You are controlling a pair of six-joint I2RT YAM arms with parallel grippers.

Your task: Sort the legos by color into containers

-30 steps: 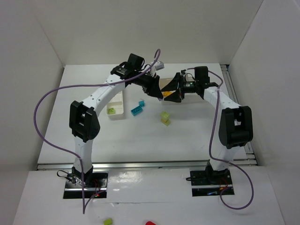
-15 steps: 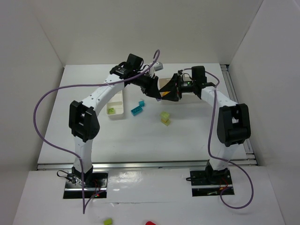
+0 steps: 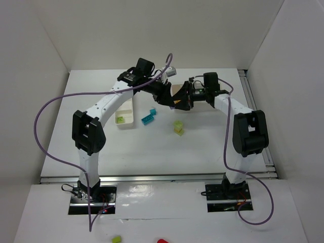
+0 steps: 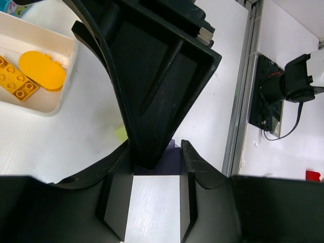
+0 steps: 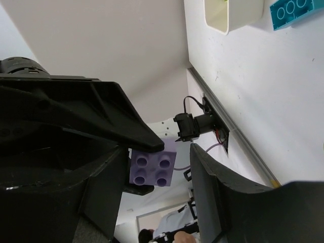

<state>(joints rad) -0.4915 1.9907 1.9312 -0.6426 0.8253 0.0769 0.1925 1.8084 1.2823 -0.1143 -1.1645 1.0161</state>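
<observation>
My left gripper [image 3: 173, 101] is shut on a purple lego [image 5: 152, 168], held in the air over the table's far middle. The lego also shows between its fingertips in the left wrist view [image 4: 169, 158]. My right gripper [image 3: 179, 99] faces it, and its open jaws straddle the purple lego with a gap on one side. Two teal legos [image 3: 148, 117] lie on the table. A lime and yellow stack [image 3: 178, 126] lies to their right. The narrow tray [image 3: 129, 110] holds a lime lego [image 3: 120, 119]. The wider tray [image 4: 50, 106] holds yellow-orange legos [image 4: 15, 81].
The wider tray is mostly hidden behind both grippers in the top view. A metal rail [image 3: 255, 116] runs along the table's right edge. A lime piece [image 3: 117, 239] and a red object [image 3: 162, 241] lie on the near shelf in front of the arm bases.
My right gripper has moved left until its open jaws surround the purple lego. My left gripper has stayed almost still, holding the lego.
</observation>
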